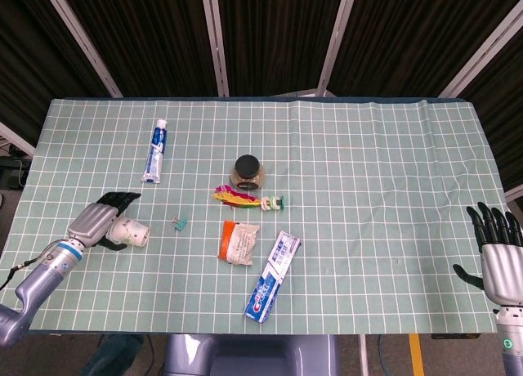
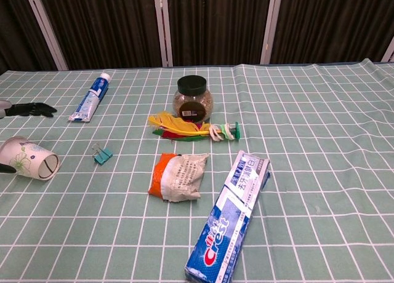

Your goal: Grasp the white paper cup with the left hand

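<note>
Toothpaste box (image 2: 228, 226), orange packet (image 2: 177, 176), jar (image 2: 192, 99) — blue tube (image 2: 90, 101) apart.

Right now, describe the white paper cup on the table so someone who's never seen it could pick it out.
On the green checked tablecloth, look to the near left edge, beside the left hand. The white paper cup lies on its side there, its closed base facing the small teal binder clip. It is the only cup, white with a faint green leaf print.

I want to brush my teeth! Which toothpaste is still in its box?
The one at the front, the Crest box beside the orange packet. The other, at the back left, is a bare blue-and-white tube.
</note>
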Controlling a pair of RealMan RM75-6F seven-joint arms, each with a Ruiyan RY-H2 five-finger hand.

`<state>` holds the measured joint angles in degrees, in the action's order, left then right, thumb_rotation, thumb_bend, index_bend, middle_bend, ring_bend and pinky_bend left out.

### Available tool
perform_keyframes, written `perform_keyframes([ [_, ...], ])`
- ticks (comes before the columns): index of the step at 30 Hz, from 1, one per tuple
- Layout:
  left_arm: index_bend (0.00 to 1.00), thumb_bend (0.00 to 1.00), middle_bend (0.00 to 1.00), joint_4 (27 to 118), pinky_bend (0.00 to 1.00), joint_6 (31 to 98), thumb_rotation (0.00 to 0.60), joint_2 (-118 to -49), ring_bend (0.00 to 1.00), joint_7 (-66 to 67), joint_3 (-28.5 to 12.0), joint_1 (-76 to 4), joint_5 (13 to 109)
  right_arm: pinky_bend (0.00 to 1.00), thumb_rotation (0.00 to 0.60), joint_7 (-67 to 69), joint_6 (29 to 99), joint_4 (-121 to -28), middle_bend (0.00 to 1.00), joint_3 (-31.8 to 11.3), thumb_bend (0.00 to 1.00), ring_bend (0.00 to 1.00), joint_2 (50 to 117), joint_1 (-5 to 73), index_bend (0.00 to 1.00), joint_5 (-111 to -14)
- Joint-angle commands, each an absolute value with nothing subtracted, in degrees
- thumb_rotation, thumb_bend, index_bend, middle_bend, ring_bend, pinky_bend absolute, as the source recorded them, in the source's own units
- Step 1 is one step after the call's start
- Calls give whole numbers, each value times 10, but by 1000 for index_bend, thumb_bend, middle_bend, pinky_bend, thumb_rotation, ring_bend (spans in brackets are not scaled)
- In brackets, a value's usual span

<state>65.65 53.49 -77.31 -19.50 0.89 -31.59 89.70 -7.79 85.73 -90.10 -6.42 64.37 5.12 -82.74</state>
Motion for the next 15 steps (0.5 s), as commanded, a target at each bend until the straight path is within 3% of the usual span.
perform_keyframes([
  [1, 0, 0, 0, 694, 0, 603, 600, -761, 0, -62, 3, -302, 917, 0, 600, -76, 858, -901, 0, -65, 0, 0, 643, 51, 0, -827],
  [7, 0, 0, 0, 779, 0, 664, 600, -783, 0, 254, 0, -266, 914, 0, 600, -67, 858, -901, 0, -66, 0, 0, 639, 50, 0, -827],
  [12, 0, 0, 0, 828, 10, 660, 600, -825, 0, 463, 5, -245, 875, 0, 600, -64, 860, -903, 0, -65, 0, 0, 637, 49, 0, -830],
  [15, 1, 0, 0, 804, 46, 647, 600, -871, 0, 552, 2, -251, 859, 0, 600, -61, 860, -901, 0, -65, 0, 0, 636, 48, 0, -828],
])
